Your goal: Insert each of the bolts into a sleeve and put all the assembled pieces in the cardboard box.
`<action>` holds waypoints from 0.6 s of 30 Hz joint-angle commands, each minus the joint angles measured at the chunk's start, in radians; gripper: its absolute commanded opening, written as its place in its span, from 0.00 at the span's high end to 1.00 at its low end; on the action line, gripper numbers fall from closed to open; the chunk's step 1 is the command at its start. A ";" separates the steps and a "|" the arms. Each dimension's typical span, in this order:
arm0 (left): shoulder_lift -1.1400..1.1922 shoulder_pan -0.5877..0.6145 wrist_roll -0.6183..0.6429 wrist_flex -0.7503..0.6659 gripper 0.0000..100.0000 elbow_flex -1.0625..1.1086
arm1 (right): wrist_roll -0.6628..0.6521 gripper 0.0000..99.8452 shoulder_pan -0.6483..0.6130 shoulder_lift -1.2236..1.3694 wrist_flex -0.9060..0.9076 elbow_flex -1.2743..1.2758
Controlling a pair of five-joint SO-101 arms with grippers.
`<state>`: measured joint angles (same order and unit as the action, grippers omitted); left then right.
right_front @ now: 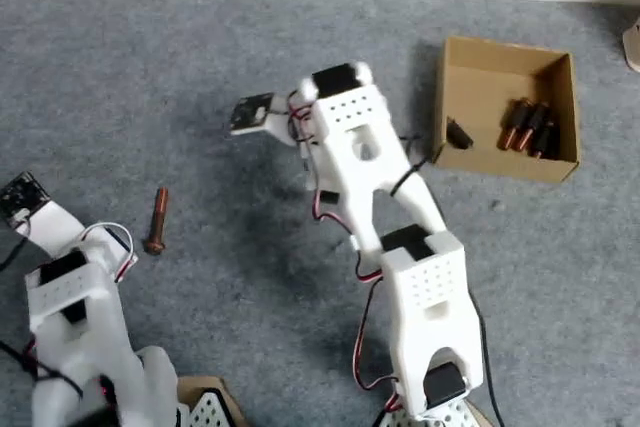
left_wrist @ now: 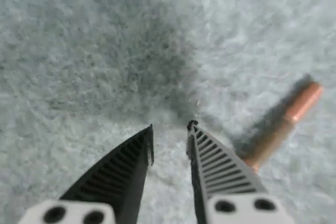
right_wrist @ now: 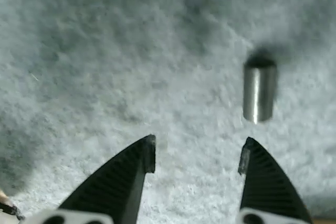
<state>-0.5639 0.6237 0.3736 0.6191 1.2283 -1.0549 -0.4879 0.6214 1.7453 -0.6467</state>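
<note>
A copper-coloured bolt [right_front: 157, 219] lies on the grey carpet, head toward the near side. It also lies beside my left gripper [left_wrist: 170, 136], which hangs just over the carpet with its fingers a little apart and nothing between them. A short metal sleeve [right_wrist: 259, 90] lies on the carpet just beyond one fingertip of my right gripper [right_wrist: 198, 155], which is open wide and empty. The cardboard box [right_front: 460, 57] stands at the far right with several assembled copper pieces [right_front: 527, 127] inside. The left arm [right_front: 65, 292] is at the near left; the right arm [right_front: 355, 152] stretches over the middle.
A small dark item [right_front: 458, 135] lies in the box near its left wall. Red and black cables [right_front: 325, 209] hang off the right arm. Open carpet stretches across the far left and between the arms.
</note>
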 commanded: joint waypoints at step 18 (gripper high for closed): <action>0.387 0.074 0.009 -0.215 0.89 -0.205 | -0.180 0.76 -0.025 -0.068 0.007 0.113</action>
<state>-0.1895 0.6790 0.3736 0.4335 1.0610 -1.1776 -0.5155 0.6199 1.7453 -0.5332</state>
